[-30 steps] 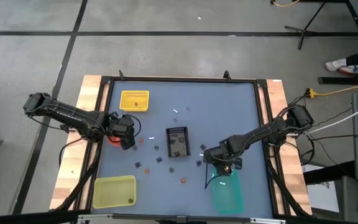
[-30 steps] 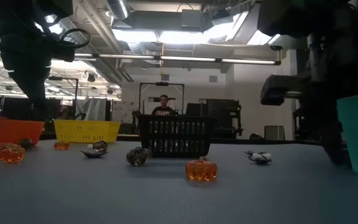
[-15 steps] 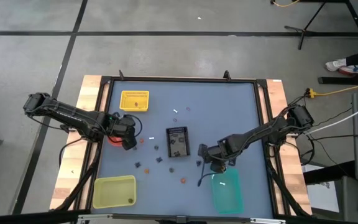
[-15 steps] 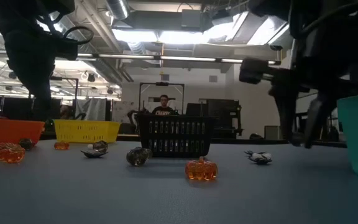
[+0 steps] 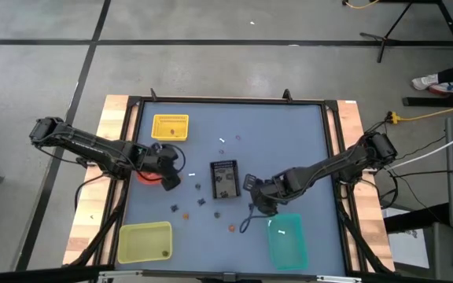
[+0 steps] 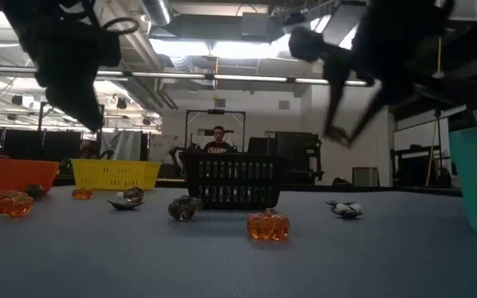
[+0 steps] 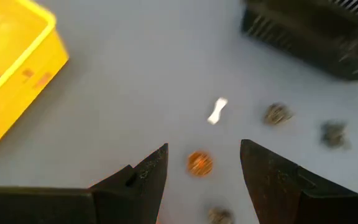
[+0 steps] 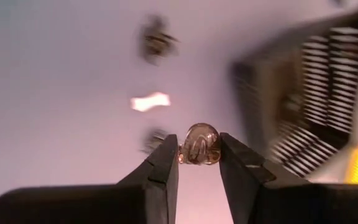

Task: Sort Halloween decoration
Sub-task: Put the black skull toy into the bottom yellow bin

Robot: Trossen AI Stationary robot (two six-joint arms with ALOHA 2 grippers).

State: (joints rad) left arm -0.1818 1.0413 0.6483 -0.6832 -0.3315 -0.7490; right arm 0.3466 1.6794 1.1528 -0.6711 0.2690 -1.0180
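Note:
Small trinkets lie scattered on the blue table: an orange pumpkin (image 6: 268, 225), a white bone (image 7: 217, 111) and dark pieces (image 7: 277, 113). My right gripper (image 8: 197, 140) hangs above the table beside the black tray (image 5: 225, 179), shut on a small brownish translucent trinket. My left gripper (image 7: 204, 148) is open and raised by the orange container (image 6: 11, 175); another orange pumpkin (image 7: 199, 163) lies on the table below its fingers. In the high view the left gripper (image 5: 170, 177) is left of the tray and the right gripper (image 5: 250, 212) is right of it. My right gripper pinches the brownish trinket (image 8: 197, 146) between its two fingertips, one finger on each side. The trinket is lifted clear of the table.
A yellow basket (image 5: 170, 127) stands toward the far left, a yellow-green container (image 5: 144, 242) at the near left and a teal container (image 5: 287, 240) at the near right. Loose trinkets lie around the black tray. A person shows in the room beyond the table.
My right gripper has moved from the table top beside the teal container toward the table's left, close to the black tray, and has risen. My left gripper has risen and shifted slightly toward the table's right. The trinkets on the table have stayed put.

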